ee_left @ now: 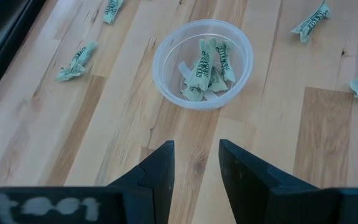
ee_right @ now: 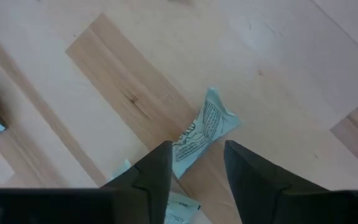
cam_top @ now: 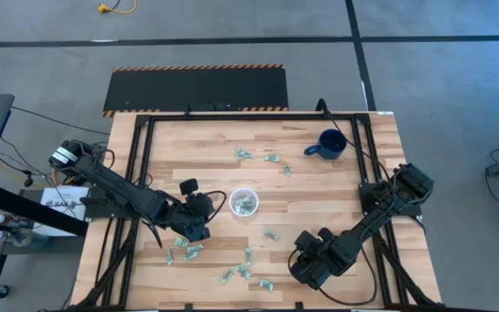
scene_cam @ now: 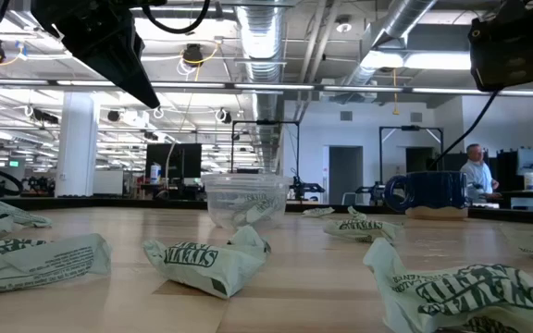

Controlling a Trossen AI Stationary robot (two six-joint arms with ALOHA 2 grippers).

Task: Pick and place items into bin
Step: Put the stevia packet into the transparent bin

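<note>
Pale green wrapper (ee_right: pixel 201 134) lies lengthwise between the right gripper's (ee_right: pixel 196 163) spread fingers, its long axis running ahead toward open tabletop.

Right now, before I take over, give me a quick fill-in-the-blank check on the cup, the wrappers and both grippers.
1. The clear cup already holds several ____.
2. The left gripper, fingers open and empty, sits just beside the ____.
3. The right gripper is open, with one wrapper lying on the table ____ its fingertips.
4. The dark blue mug stands near the table's far ____ corner in the high view.

Missing words: wrappers; cup; between; right
</note>
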